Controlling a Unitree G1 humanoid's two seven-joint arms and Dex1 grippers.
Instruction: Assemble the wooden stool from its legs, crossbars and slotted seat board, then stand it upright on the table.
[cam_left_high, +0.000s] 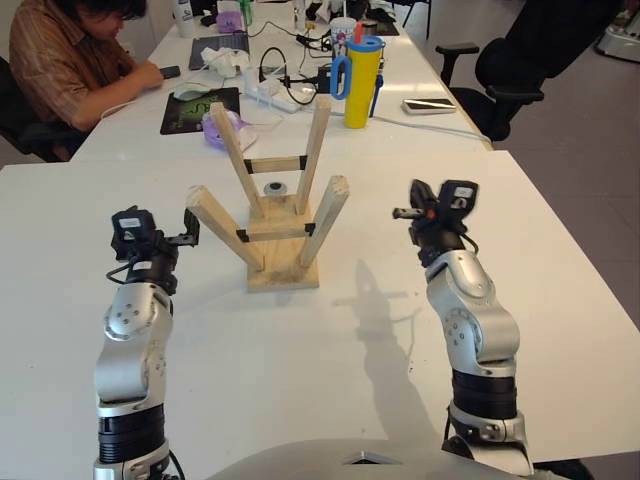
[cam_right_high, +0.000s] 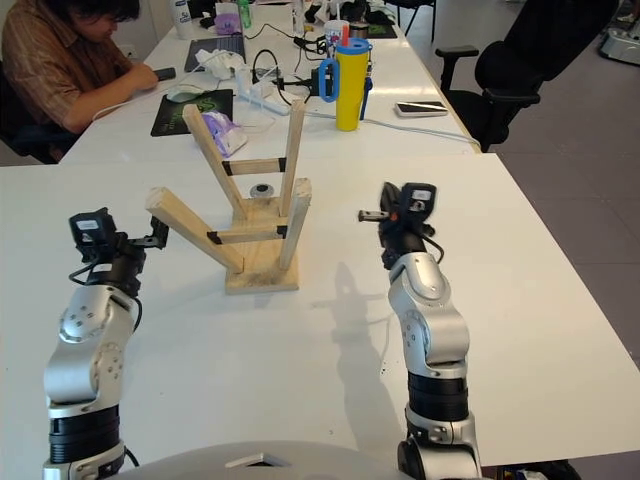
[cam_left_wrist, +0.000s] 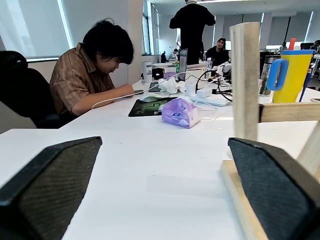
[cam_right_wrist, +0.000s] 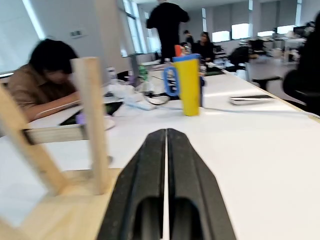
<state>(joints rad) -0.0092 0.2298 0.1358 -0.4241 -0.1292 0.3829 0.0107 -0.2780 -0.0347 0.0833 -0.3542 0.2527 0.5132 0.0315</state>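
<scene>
The wooden stool (cam_left_high: 283, 268) rests upside down on the white table (cam_left_high: 330, 360), seat board flat and its legs (cam_left_high: 232, 150) splaying upward, joined by crossbars (cam_left_high: 275, 164). My left gripper (cam_left_high: 188, 234) hovers open just left of the stool, close to the near left leg (cam_left_high: 222, 226). In the left wrist view its black pads (cam_left_wrist: 50, 185) stand wide apart, with the seat board edge (cam_left_wrist: 239, 202) by one pad. My right gripper (cam_left_high: 404, 212) is shut on nothing, a short way right of the stool. In the right wrist view its fingers (cam_right_wrist: 150, 165) are pressed together.
A small round object (cam_left_high: 272, 187) lies just behind the stool. On the far table stand a yellow cup (cam_left_high: 362, 80), a purple packet (cam_left_high: 214, 132), a phone (cam_left_high: 428, 105) and cables. A person sits at the far left. A wide stretch of bare table lies near me.
</scene>
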